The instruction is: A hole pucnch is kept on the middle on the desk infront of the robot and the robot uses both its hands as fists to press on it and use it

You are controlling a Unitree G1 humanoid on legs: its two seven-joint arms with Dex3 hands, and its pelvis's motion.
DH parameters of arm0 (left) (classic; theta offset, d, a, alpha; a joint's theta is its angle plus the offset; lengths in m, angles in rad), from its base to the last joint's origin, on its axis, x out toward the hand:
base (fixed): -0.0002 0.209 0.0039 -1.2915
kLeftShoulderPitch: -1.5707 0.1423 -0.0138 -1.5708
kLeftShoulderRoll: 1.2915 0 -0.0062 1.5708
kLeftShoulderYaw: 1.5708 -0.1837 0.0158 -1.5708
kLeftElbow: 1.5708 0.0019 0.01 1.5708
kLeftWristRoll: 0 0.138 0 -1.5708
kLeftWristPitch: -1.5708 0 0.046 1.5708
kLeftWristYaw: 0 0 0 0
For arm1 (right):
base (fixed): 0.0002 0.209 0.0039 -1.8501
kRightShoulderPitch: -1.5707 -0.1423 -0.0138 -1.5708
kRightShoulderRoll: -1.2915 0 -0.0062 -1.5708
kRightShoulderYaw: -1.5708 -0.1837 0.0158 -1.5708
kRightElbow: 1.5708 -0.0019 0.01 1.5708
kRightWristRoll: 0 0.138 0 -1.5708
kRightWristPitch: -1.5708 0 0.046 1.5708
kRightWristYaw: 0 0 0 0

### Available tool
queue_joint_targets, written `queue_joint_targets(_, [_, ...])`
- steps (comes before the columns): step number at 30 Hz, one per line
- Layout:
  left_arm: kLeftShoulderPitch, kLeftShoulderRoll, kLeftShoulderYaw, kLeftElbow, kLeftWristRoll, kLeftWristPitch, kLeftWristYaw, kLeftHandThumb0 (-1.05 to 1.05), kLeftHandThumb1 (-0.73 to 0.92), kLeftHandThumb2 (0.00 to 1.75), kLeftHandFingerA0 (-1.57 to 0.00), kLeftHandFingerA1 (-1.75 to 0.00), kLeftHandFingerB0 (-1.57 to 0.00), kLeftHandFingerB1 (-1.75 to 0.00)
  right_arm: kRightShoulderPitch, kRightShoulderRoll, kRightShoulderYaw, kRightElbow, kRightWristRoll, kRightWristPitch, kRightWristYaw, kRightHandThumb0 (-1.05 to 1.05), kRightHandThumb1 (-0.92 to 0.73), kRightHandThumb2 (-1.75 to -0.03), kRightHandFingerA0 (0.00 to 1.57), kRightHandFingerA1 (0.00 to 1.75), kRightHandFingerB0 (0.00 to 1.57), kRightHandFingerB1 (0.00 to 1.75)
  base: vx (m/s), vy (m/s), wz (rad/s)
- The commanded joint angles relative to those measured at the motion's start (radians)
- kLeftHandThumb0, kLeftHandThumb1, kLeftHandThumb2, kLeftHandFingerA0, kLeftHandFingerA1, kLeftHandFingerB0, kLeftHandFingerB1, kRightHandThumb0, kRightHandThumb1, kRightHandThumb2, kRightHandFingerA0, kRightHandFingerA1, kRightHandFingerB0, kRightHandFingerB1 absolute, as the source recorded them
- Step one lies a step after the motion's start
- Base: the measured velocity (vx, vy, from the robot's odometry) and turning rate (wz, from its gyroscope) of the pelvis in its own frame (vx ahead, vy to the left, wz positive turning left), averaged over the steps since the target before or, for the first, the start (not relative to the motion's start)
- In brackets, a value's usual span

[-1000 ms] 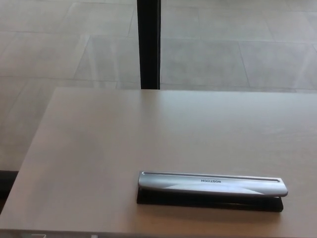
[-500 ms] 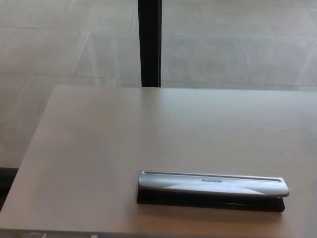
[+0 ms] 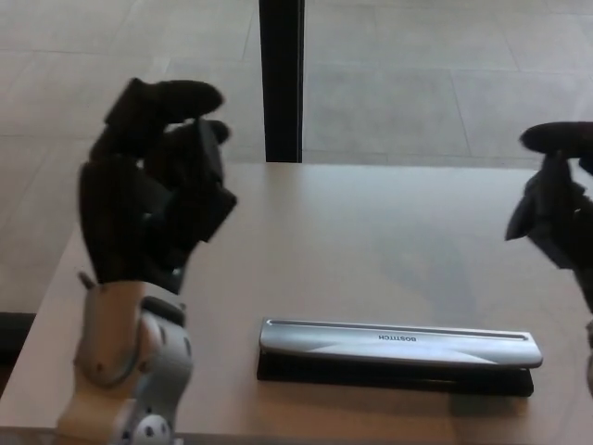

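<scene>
Lying flat across the near middle of the desk [image 3: 306, 250], the hole punch [image 3: 398, 356] has its silver lever on top of a black base, its long side running left to right. Nothing touches it, and no paper shows under it.

Up at the left, the left robot hand [image 3: 153, 190] hangs above the desk, well clear of the punch. Its thick fingers curl inward toward the thumb, part of the way to a fist, and they clasp nothing. At the right edge, only part of the right robot hand [image 3: 556, 209] shows, also raised and apart from the punch. Its fingers seem bent in too, but with so much of it cut off I cannot tell whether it is spread or pressed together.

By my reading the task is barely begun. Both hands are up and seemingly forming fists, yet neither is over the lever. Left to do: close both fully, bring them above the silver bar, one toward each end, and push down together so the lever goes down evenly. The pressing itself, the whole point, is not yet done.
</scene>
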Motion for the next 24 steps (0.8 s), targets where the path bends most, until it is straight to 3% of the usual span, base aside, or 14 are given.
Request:
queue_joint_targets(1, [0.076, -0.071, -0.156, -0.009, 0.057, 0.198, 0.093, -0.20, 0.87, 0.89, -0.83, -1.75, -0.49, -1.64, 0.074, -0.003, 0.149, -0.068, -0.051, 0.136, 0.054, -0.37, -0.61, -0.87, 0.97, 1.75, 0.86, 1.08, 0.00, 0.000, 0.00])
queue_joint_targets(8, [0.104, -0.117, -0.210, 0.039, 0.052, 0.182, 0.143, -0.23, 0.86, 0.90, -0.83, -1.75, -0.44, -1.68, 0.112, 0.005, 0.186, -0.041, -0.084, 0.117, 0.042, -0.40, -0.61, -0.88, 0.97, 1.71, 0.88, 1.10, 0.00, 0.000, 0.00])
queue_joint_targets(14, [0.132, -0.126, -0.245, 0.121, 0.064, 0.072, 0.143, -0.30, 0.76, 1.05, -0.93, -1.75, -0.58, -1.75, 0.147, 0.032, 0.192, -0.005, -0.106, 0.069, 0.048, -0.40, -0.61, -0.88, 1.00, 1.73, 0.88, 1.14, 0.00, 0.000, 0.00])
queue_joint_targets(20, [0.167, -0.169, -0.245, 0.219, 0.072, -0.016, 0.183, -0.30, 0.78, 1.04, -0.94, -1.75, -0.59, -1.75, 0.160, 0.035, 0.169, 0.025, -0.126, 0.040, 0.056, -0.40, -0.63, -0.88, 1.01, 1.75, 0.86, 1.19, 0.00, 0.000, 0.00])
queue_joint_targets(22, [0.175, -0.188, -0.222, 0.292, 0.055, -0.072, 0.179, -0.29, 0.86, 0.94, -0.89, -1.75, -0.55, -1.75, 0.149, 0.043, 0.147, 0.062, -0.113, 0.029, 0.059, -0.39, -0.62, -0.90, 1.01, 1.75, 0.86, 1.18, 0.00, 0.000, 0.00])
queue_joint_targets(24, [0.184, -0.201, -0.214, 0.329, 0.051, -0.096, 0.191, -0.29, 0.85, 0.95, -0.86, -1.75, -0.53, -1.75, 0.145, 0.047, 0.139, 0.083, -0.111, 0.020, 0.065, -0.38, -0.62, -0.89, 0.99, 1.75, 0.86, 1.18, 0.00, 0.000, 0.00])
